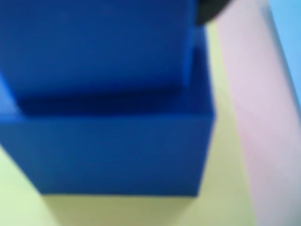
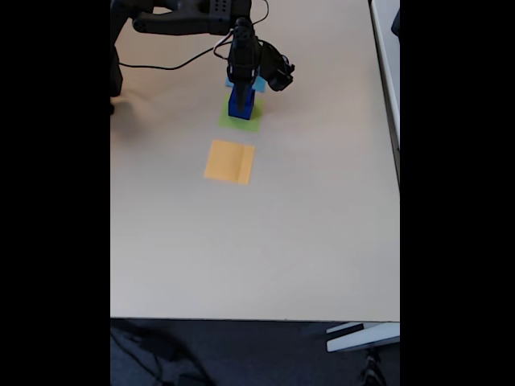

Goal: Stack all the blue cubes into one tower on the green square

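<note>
Your wrist view is badly out of focus: the cubes [image 1: 108, 117] show soft, smeared edges. Your fixed view is evenly bright, black bars either side, a faint shadow under the arm [image 2: 185, 20].

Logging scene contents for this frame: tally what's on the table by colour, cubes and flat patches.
Dark blue cubes: 2, the upper cube on the lower cube
Green patch: 1
Orange patch: 1
Light-blue patch: 1, mostly hidden behind the arm
Total: 5
</note>
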{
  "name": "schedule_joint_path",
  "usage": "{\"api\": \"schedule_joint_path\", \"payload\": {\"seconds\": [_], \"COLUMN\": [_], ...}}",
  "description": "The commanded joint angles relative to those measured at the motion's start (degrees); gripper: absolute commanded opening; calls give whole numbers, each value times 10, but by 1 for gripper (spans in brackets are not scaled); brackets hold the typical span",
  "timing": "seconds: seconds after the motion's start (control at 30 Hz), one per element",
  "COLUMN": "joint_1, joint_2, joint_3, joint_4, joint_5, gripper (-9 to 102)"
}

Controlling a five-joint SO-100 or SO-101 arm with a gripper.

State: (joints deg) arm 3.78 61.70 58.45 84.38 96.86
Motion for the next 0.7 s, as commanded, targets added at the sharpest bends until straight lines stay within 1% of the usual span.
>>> {"api": "schedule_joint_path", "payload": {"seconds": [0.0,0.17,0.27,0.53,0.67], "joint_1": [1,-2,-6,-18,-30], "joint_2": [28,29,30,30,18], "joint_3": [-27,-51,-71,-150,-221], "joint_4": [-8,2,11,25,25], "joint_5": [-12,-20,-25,-47,-62], "gripper": [35,36,39,43,51]}}
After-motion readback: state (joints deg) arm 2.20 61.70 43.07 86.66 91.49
